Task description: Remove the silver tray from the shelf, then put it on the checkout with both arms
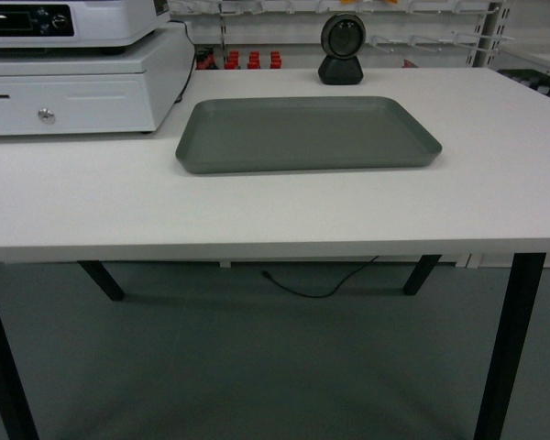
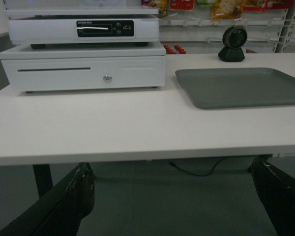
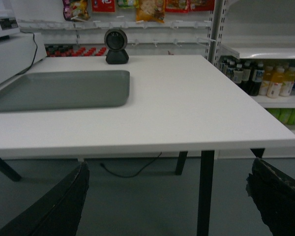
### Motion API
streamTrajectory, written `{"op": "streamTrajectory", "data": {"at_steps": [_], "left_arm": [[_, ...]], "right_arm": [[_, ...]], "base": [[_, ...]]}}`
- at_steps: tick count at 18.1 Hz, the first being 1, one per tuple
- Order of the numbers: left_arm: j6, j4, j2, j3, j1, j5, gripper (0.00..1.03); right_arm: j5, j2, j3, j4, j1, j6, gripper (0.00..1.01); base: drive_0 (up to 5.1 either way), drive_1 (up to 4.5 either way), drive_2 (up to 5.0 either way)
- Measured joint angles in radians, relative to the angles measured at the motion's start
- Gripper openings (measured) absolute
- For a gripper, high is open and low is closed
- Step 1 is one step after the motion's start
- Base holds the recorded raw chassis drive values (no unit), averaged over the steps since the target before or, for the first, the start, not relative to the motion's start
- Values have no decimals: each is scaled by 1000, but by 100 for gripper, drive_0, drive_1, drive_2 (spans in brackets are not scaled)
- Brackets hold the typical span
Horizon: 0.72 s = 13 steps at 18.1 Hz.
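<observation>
The silver tray (image 1: 307, 134) lies flat on the white checkout (image 1: 275, 206), near its middle, and nothing holds it. In the left wrist view the silver tray (image 2: 243, 87) is at the right on the checkout (image 2: 113, 128); in the right wrist view the silver tray (image 3: 61, 90) is at the left on the checkout (image 3: 187, 108). My left gripper (image 2: 172, 189) and my right gripper (image 3: 167, 189) hang below and in front of the table edge, both open wide with nothing between the fingers. Neither gripper shows in the head view.
A white cash drawer with a register (image 1: 73, 64) stands at the table's back left. A black scanner (image 1: 342, 50) stands behind the tray. White store shelves with drinks (image 3: 265, 81) are to the right. Black table legs (image 3: 206, 191) and a loose cable (image 1: 316, 284) are under the table.
</observation>
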Motion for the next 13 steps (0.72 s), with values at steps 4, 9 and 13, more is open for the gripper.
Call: {"op": "streamTrajectory", "data": {"at_steps": [4,9,13], "left_arm": [[0,5,0,0,0,-1,98],[0,4,0,0,0,-1,98],[0,6,0,0,0,0,98]], "right_arm": [[0,0,0,6,0,0,98],[0,0,0,6,0,0,98],[0,0,0,9,0,0,98]], "base": [[-1,-317,315],[0,0,0],[0,0,0]]}}
